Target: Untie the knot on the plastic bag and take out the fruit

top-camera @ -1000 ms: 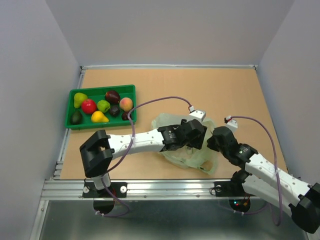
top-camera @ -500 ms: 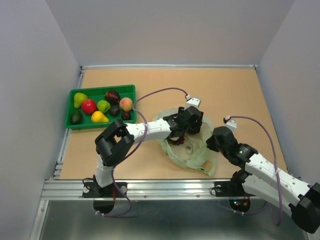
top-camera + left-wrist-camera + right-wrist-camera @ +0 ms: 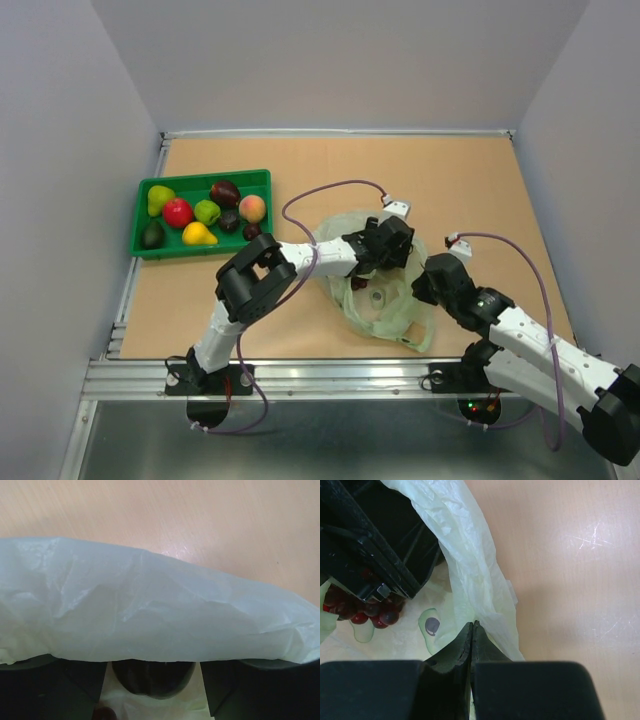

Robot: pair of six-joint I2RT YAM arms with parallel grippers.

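The pale green plastic bag (image 3: pixel 385 310) lies open at the table's middle right; no knot shows. My left gripper (image 3: pixel 388 243) is inside its mouth, open, with a dark purple round fruit (image 3: pixel 152 677) between the fingers (image 3: pixel 45 690), a thin gap on each side. Bag film (image 3: pixel 150 615) drapes over the fingertips. My right gripper (image 3: pixel 428 282) is shut on the bag's right edge (image 3: pixel 470 580), jaws pressed together. A dark red-purple grape bunch (image 3: pixel 360 283) lies in the bag, and also shows in the right wrist view (image 3: pixel 367 612).
A green tray (image 3: pixel 262 178) at the left holds pears, a peach, a red fruit, a lime-green one and dark ones. The left arm's elbow (image 3: pixel 255 285) is folded near the bag. Cables arc over the bag. Walls stand on three sides.
The left arm folded, its elbow swinging right toward the bag, and its gripper pushed further down into the bag. The bag mouth opened and the grapes came into view. The right gripper held still.
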